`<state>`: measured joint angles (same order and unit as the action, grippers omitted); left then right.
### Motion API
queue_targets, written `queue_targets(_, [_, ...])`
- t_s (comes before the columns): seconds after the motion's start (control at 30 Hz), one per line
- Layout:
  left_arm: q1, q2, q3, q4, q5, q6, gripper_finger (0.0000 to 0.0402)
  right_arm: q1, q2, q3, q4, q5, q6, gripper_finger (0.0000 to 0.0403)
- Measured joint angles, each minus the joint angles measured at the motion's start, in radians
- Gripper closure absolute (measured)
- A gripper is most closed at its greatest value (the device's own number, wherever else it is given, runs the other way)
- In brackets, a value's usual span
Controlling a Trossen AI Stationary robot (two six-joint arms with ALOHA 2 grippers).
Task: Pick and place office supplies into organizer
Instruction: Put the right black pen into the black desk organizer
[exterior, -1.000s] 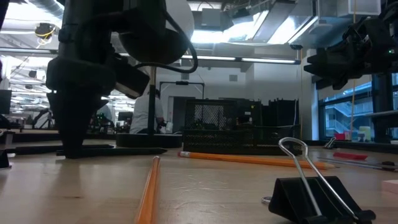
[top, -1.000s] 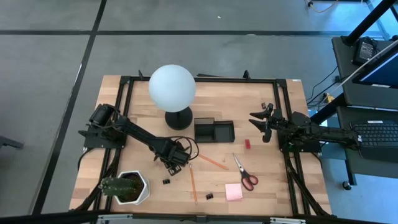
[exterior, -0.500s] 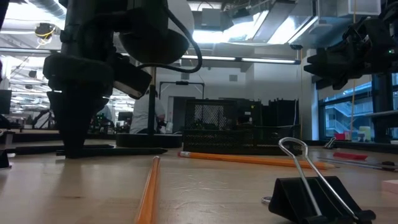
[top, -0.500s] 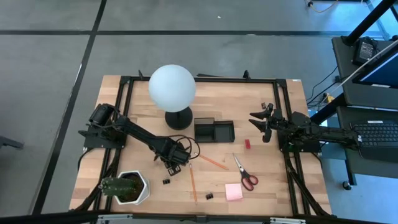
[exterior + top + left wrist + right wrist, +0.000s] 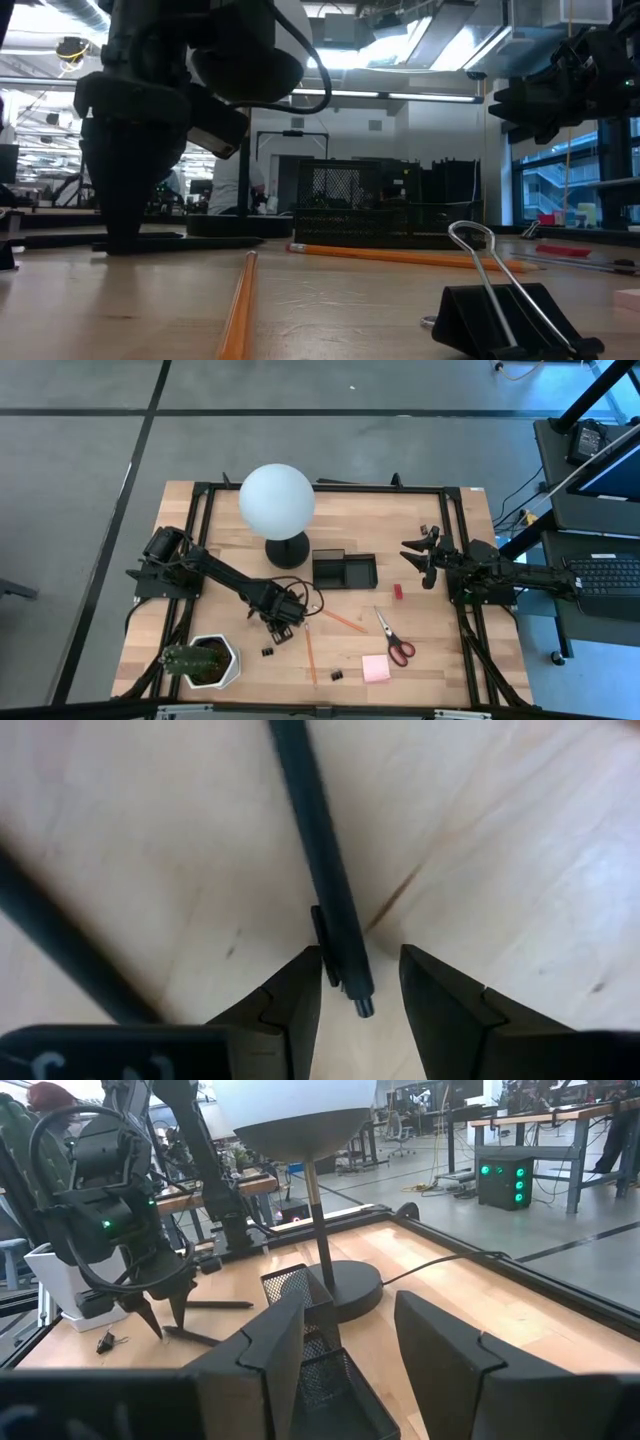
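The left end effector (image 5: 360, 982) stands spread around a black pen (image 5: 318, 850) on the tabletop (image 5: 500, 840); the right end effector (image 5: 345, 1342) hovers spread beside the organizer (image 5: 344, 571).

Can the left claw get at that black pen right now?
Probably yes: the left claw is open, its fingers straddle the black pen lying bare on the table, and nothing sits between them.

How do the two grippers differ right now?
The left gripper is down at the tabletop, straddling a black pen; the right gripper waits raised near the table's right edge, beyond the organizer, with nothing between its fingers. The left points downward; the right reaches out level. Both are open.
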<state>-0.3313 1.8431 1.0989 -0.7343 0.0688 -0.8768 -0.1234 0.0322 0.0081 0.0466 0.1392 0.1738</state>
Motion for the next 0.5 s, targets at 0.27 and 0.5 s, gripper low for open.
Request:
queue_targets(0.27, [-0.003, 0.002, 0.002, 0.008, -0.015, -0.031, 0.0272, 0.0, 0.0, 0.0, 0.0, 0.0, -0.001, 0.0241])
queue_targets(0.5, [-0.002, 0.041, 0.008, -0.004, -0.015, -0.056, 0.0272, 0.0, 0.0, 0.0, 0.0, 0.0, -0.001, 0.0241])
